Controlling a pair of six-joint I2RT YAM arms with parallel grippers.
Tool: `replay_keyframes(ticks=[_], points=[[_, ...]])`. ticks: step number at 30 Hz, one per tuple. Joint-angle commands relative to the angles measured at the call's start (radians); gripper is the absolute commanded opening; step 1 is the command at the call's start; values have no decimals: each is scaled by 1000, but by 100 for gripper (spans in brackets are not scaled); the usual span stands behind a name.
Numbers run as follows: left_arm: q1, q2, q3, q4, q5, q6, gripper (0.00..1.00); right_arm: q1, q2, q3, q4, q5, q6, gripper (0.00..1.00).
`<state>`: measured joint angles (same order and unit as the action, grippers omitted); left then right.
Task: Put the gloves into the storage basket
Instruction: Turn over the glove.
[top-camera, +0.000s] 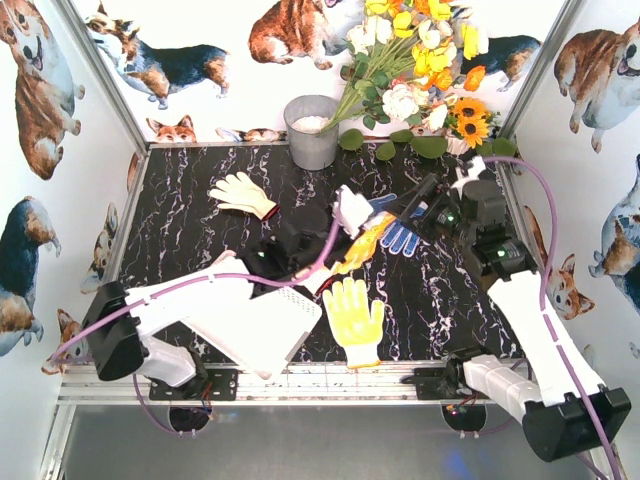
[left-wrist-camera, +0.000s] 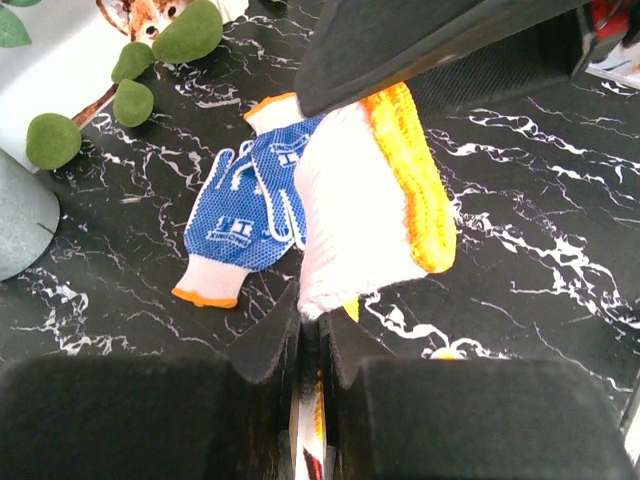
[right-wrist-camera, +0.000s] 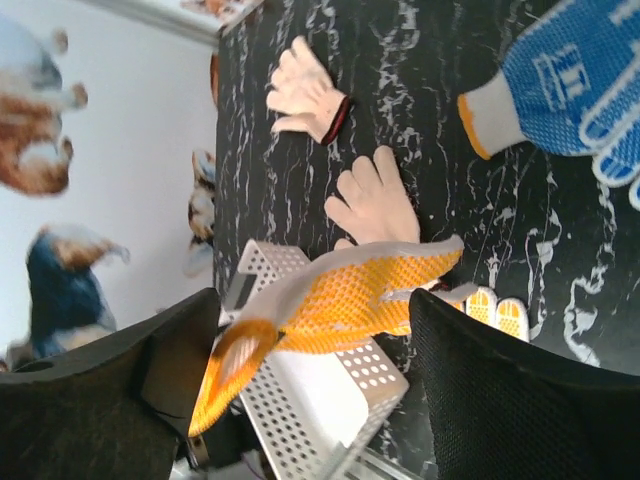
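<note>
I see left gripper (left-wrist-camera: 310, 325) clamped on the orange-dotted glove (left-wrist-camera: 375, 200), lifted off the tabletop (left-wrist-camera: 540, 210). Right gripper (right-wrist-camera: 315, 330) jaws apart either side of it.

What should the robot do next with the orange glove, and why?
Probably the left tool should carry the orange glove over the white basket. It is shut on the glove, the right tool stands open, and the basket lies close by.

An orange-dotted glove (top-camera: 362, 245) hangs off the table beside a flat blue glove (top-camera: 400, 237). A yellow glove (top-camera: 355, 318) lies flat beside the white basket (right-wrist-camera: 325, 400).
</note>
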<state>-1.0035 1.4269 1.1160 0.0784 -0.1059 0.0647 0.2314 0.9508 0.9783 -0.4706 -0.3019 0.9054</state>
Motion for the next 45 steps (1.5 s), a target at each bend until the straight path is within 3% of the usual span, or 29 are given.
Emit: replay_keyframes(ticks=[1, 6, 8, 15, 20, 24, 33, 41, 45], points=[[77, -58, 9, -110, 178, -23, 0, -3, 14, 132, 0, -189, -297, 83], [178, -86, 22, -171, 407, -54, 0, 1, 0, 154, 38, -499, -526, 95], [194, -85, 43, -214, 462, -37, 0, 21, -29, 158, 37, -548, -604, 98], [207, -80, 92, -298, 583, 3, 0, 153, -68, 258, -193, -350, -1015, 100], [207, -24, 199, -425, 630, 60, 0, 169, 3, 380, -371, -362, -1208, 100], [207, -12, 222, -425, 652, 58, 0, 213, 42, 443, -507, -360, -1302, 100], [207, -3, 239, -436, 741, 46, 0, 269, 59, 408, -467, -237, -1322, 100], [207, 5, 252, -481, 798, 50, 0, 276, 88, 408, -442, -284, -1282, 100], [206, 5, 242, -440, 824, 27, 0, 277, 93, 386, -409, -328, -1233, 91]])
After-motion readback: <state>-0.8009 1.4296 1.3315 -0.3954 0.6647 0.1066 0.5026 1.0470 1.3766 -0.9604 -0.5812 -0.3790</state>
